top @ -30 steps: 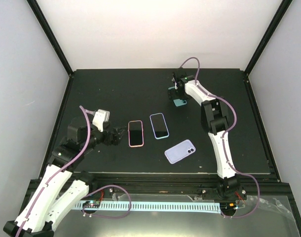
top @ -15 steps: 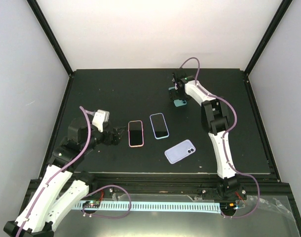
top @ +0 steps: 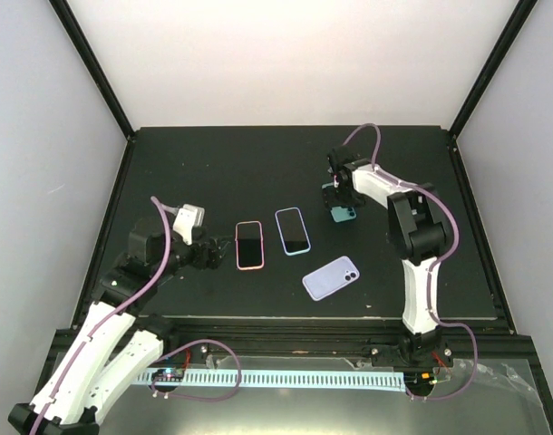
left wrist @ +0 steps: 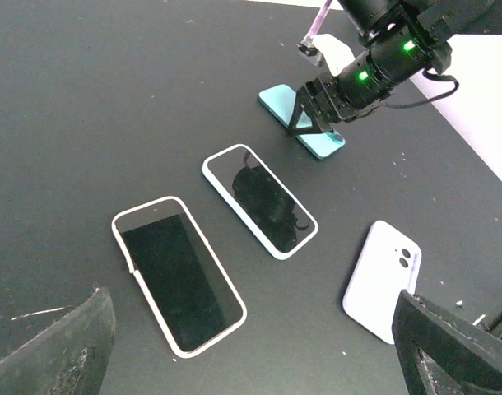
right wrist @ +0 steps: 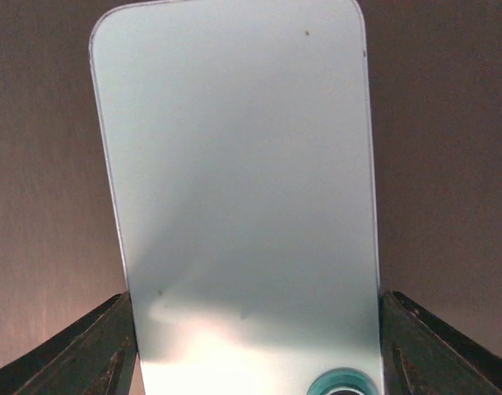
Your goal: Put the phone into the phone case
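My right gripper (right wrist: 255,362) has squeezed the sides of the phone (right wrist: 243,164) and pulled it nearer the phone case (top: 331,277), but they are not together yet, so the trip has only begun. My left gripper (left wrist: 251,346) is wide open and holds nothing. I see no words to read.

The left arm (top: 104,317) stretched forward and high, the left gripper (top: 215,246) holding its 2 fingers spread wide apart. The right arm (top: 420,272) folded at its elbow, the right gripper (top: 343,199) clamping the phone (top: 344,215) by its long edges.
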`<state>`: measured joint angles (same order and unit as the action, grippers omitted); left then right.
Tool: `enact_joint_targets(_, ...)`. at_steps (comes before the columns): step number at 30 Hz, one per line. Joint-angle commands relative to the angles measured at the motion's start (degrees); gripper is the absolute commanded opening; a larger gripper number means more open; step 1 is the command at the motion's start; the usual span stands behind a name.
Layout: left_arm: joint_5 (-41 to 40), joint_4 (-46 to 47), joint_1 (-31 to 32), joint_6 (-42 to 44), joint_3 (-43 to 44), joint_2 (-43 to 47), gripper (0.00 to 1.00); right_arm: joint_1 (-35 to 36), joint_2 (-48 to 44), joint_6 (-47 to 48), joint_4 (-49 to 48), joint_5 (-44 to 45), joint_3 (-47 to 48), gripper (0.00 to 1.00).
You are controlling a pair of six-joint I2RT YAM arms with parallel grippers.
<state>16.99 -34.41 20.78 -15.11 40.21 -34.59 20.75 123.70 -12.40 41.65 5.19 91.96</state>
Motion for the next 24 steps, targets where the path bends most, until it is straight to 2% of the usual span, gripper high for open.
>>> enact_joint_targets(1,4.58,3.12,0.77,0.52,-0.57,-0.31,0.92,0.54,-8.28,-1.98,-3.15,-0.57,-7.46,0.61)
enact_joint_targets(6,8.05,5.31,2.8,3.73,-0.54,-1.08,0.87,0.79,-15.78,-2.7,-5.68,-2.77,-15.72,0.59)
enact_joint_targets(11,6.28,11.32,8.54,9.58,-2.47,0.67,0.84,1.31,-22.07,-3.65,-6.94,-5.22,-21.34,0.55)
enact_joint_targets(13,8.46,14.59,10.08,12.39,-3.72,1.0,0.8,1.96,-24.15,-4.28,-7.49,-6.18,-23.22,0.54)
enact_joint_targets(17,11.65,18.37,13.69,23.58,-4.93,2.35,0.79,4.01,-27.54,-5.44,-7.81,-8.83,-26.21,0.53)
enact_joint_targets(21,11.57,17.11,15.3,35.07,-3.66,2.76,0.79,7.3,-30.95,-6.49,-8.53,-12.29,-28.7,0.53)
enact_joint_targets(24,11.69,16.41,15.38,41.22,-3.11,1.96,0.81,9.31,-33.68,-6.97,-11.32,-18.28,-31.54,0.53)
